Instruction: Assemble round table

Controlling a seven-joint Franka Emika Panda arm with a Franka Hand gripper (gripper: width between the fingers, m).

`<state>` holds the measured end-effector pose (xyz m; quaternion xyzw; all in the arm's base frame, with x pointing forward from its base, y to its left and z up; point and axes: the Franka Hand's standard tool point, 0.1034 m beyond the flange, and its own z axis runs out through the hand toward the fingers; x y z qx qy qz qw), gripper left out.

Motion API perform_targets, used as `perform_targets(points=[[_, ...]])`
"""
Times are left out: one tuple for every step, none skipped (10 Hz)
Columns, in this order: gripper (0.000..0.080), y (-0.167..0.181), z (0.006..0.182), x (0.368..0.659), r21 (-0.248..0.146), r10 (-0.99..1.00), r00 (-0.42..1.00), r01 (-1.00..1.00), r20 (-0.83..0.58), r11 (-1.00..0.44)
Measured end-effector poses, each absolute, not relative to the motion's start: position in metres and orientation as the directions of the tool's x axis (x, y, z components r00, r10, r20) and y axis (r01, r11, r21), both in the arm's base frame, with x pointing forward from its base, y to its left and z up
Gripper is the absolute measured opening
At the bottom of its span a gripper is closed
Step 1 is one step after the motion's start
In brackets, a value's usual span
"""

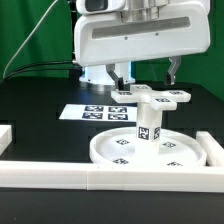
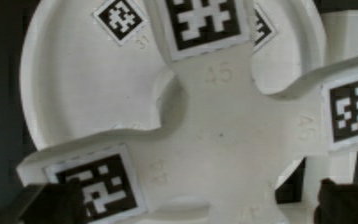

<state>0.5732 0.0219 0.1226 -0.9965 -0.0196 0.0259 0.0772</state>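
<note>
From my remote seat, the round disc [image 1: 140, 152] sat on the black table [image 1: 40, 100] right up against the white border rail [image 1: 110, 176] at the near edge, with another rail piece [image 1: 217, 147] hugging it on the exterior view's right, so basically no slack on those two sides. The short leg [image 1: 147, 126] stood upright in the middle of the disc, and the cross-shaped foot [image 1: 152, 98] was up at the top of the leg, roughly level. I couldn't tell if it was fully seated.

The gripper [image 1: 146, 75] hung directly over the foot with its fingers [image 1: 122, 74] spread wide, one on each side, not pinching anything. Whether the tips touched the foot, I couldn't say.

In the wrist view the foot [image 2: 202, 110] filled nearly everything, tagged arms reaching out, disc rim [image 2: 51, 60] behind it.

The marker board [image 1: 95, 113] lay flat behind the disc, toward the exterior view's left. Plenty of open black table on that side.
</note>
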Motion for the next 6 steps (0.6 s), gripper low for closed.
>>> perform_targets(points=[[0.0649, 0.0199, 0.1225, 0.5729, -0.15, 0.117, 0.992, 0.11, -0.04, -0.983], [0.0649, 0.0186, 0.1225, 0.5727, -0.14, 0.176, 0.984, 0.169, -0.036, -0.976], [0.0649, 0.0183, 0.1232, 0.5728, -0.12, 0.238, 0.971, 0.232, -0.035, -0.965], [0.0649, 0.0199, 0.1249, 0.5758, -0.092, 0.317, 0.948, 0.314, -0.022, -0.945], [0.0649, 0.0236, 0.1255, 0.5782, -0.069, 0.399, 0.917, 0.398, -0.004, -0.915], [0.0649, 0.0235, 0.1251, 0.5781, -0.068, 0.445, 0.895, 0.444, -0.001, -0.893]])
